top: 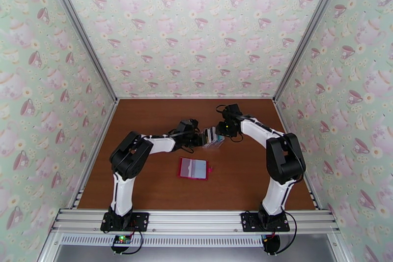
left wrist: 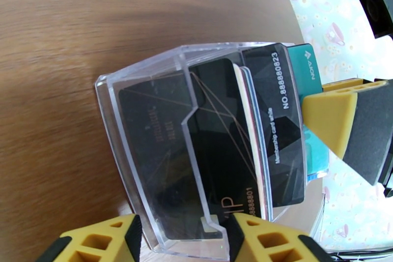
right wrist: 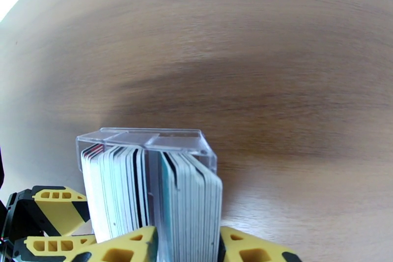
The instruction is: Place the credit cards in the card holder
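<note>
The credit cards stand on edge in a clear plastic rack at mid-table; black, white and teal ones show. My left gripper is open at the rack's near end, its yellow fingers apart. My right gripper comes from the opposite side and is shut on a bunch of the credit cards, from a teal card to the white outer ones. One of its fingers presses on the teal card. The card holder, a red wallet, lies open on the table nearer the arm bases, pale grey-blue inside up.
The brown table is walled by teacup-patterned panels on three sides. Both arms meet over the rack, the left gripper and right gripper almost touching. More cards remain in the rack beside the gripped bunch.
</note>
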